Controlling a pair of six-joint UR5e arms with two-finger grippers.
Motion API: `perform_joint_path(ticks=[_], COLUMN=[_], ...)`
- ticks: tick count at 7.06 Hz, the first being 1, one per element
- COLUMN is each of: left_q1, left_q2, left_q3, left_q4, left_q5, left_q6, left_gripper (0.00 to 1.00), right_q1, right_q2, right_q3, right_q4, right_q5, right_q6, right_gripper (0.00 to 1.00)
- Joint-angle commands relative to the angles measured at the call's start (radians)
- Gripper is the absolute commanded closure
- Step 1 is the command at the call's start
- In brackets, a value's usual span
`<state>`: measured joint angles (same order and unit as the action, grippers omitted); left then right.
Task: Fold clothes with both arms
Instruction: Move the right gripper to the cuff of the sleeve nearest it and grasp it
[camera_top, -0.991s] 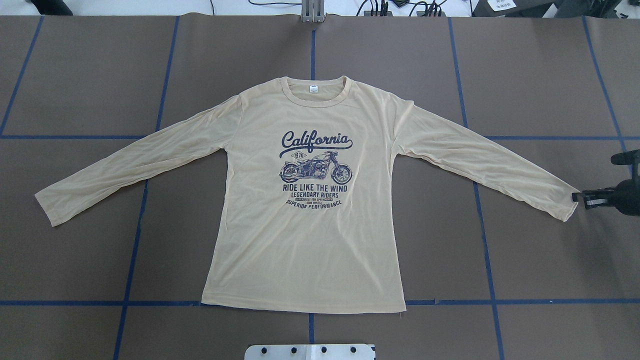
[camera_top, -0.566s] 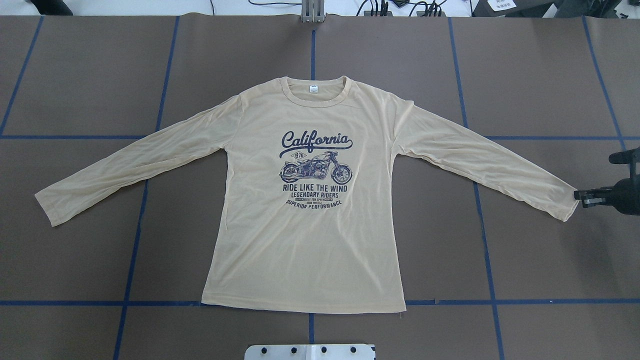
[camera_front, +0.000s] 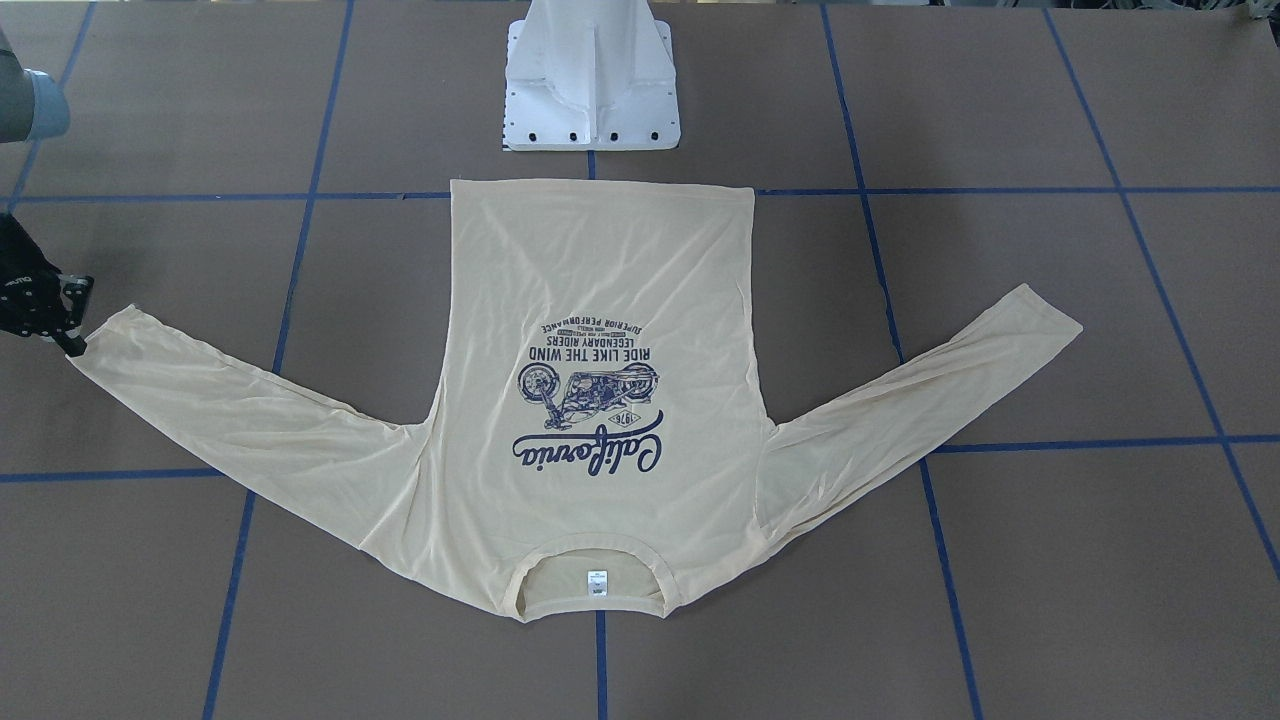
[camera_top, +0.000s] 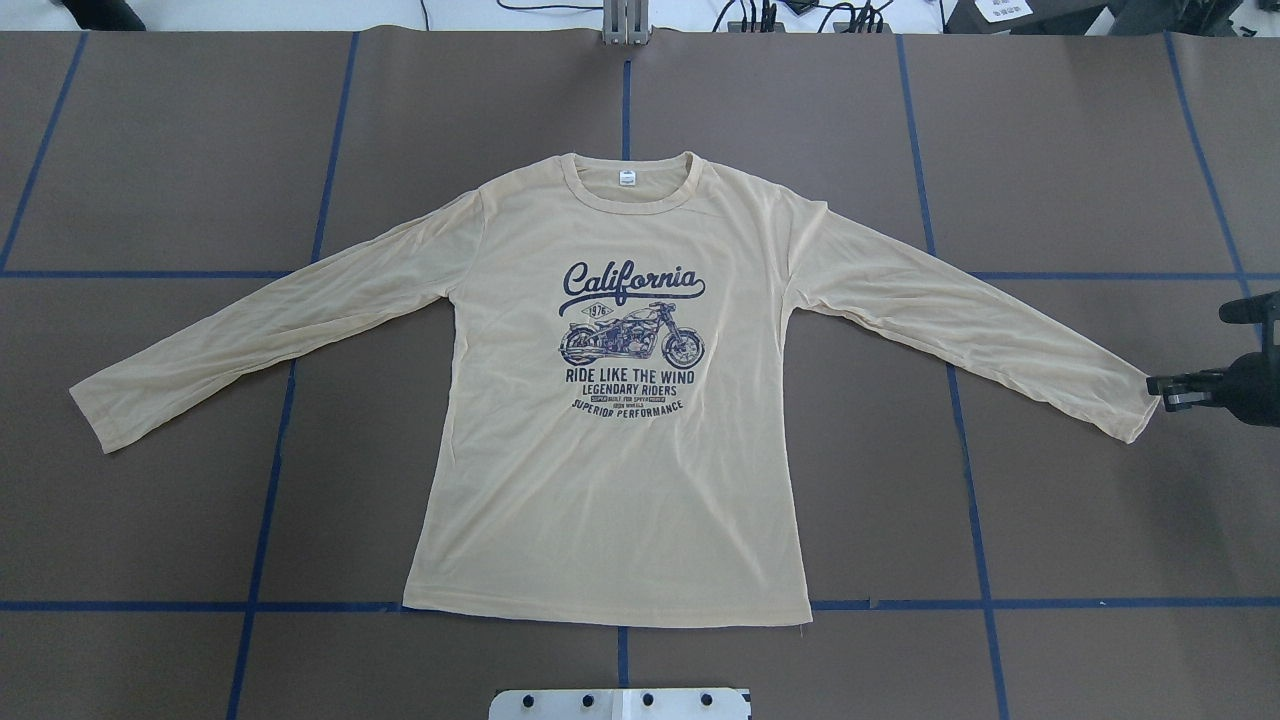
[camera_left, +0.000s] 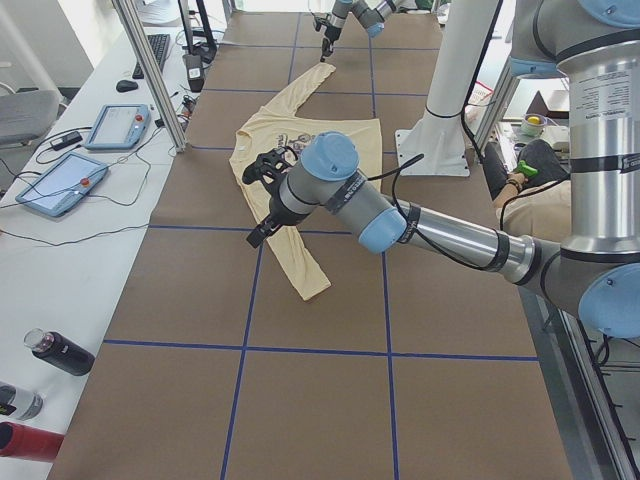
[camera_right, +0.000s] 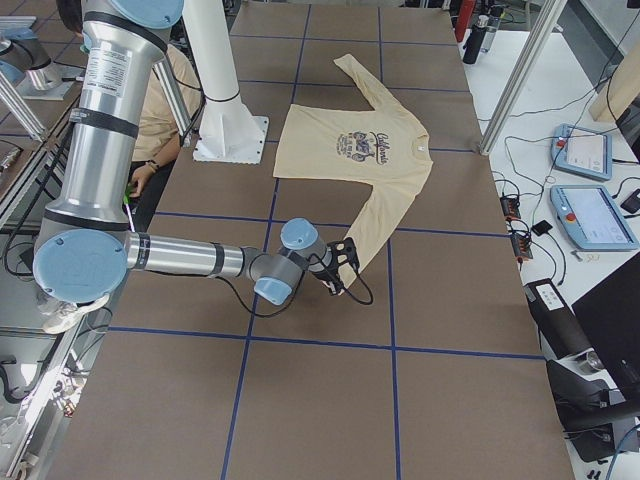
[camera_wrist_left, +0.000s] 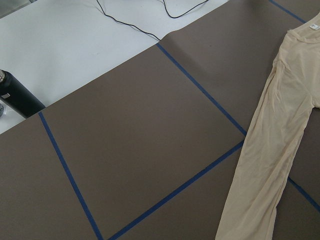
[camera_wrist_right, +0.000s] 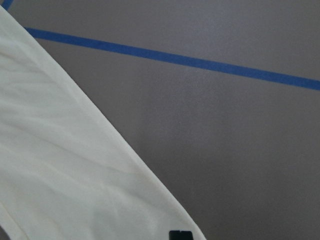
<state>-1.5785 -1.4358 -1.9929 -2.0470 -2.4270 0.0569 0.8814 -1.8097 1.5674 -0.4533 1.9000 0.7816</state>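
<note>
Shirt (camera_top: 620, 480) is lying flat and print-up on the brown surface (camera_top: 200, 500), sleeves spreading outward.

Right claw (camera_top: 1158, 387) is sitting low at the end of one sleeve, with the cuff (camera_top: 1132, 410) lying right at its tips. Cannot tell whether it is gripping or released, or even touching.

Left claw (camera_left: 260, 232) is hanging raised over the surface. The other sleeve (camera_wrist_left: 270, 150) is lying apart from it, off to one side. That claw is open.

The shirt body is lying well inboard of both claws, in front of the white pedestal (camera_front: 592, 90).
</note>
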Motion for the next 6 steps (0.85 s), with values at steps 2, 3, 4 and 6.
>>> perform_joint_path(ticks=[2,3,4,6], left_q1=[0.0,0.0,0.0,0.0], left_q2=[0.0,0.0,0.0,0.0], left_q3=[0.0,0.0,0.0,0.0], left_q4=[0.001,0.001,0.001,0.001], left_q5=[0.0,0.0,0.0,0.0], left_q6=[0.0,0.0,0.0,0.0], left_gripper=[0.0,0.0,0.0,0.0], right_q1=[-0.001,-0.001,-0.002,-0.002], right_q2=[0.015,0.018,0.018,0.018], right_q3=[-0.035,-0.039,-0.043,-0.044], right_q4=[0.002,0.002,0.002,0.002], right_q5=[-0.002,-0.004,-0.007,-0.009], right_q6=[0.001,0.005,0.008,0.01], right_gripper=[0.43,0.45,0.47,0.49])
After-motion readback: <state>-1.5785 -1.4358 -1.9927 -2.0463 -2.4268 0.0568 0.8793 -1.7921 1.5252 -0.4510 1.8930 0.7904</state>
